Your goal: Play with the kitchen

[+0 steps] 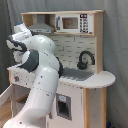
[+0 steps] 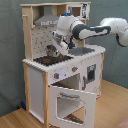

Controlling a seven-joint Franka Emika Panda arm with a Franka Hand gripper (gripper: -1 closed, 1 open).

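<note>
The kitchen (image 2: 40, 75) is a white and light-wood toy with a brick-tile-patterned back, a grey hood (image 2: 47, 21) and a black stovetop (image 2: 50, 60) with a red ring. A small metal pot (image 2: 51, 50) stands on the stovetop. My gripper (image 2: 61, 47) points down just right of the pot, close to its rim. In the first exterior view my white arm (image 1: 42, 70) hides the stovetop and the gripper. The black faucet (image 1: 84, 59) and the sink (image 1: 76, 75) show to the arm's right.
The oven door (image 2: 70, 102) hangs open toward the front in the second exterior view. A toy microwave (image 1: 73, 23) sits on the top shelf. The counter (image 1: 100, 79) ends in a rounded edge past the sink. The floor (image 2: 110, 107) is wooden.
</note>
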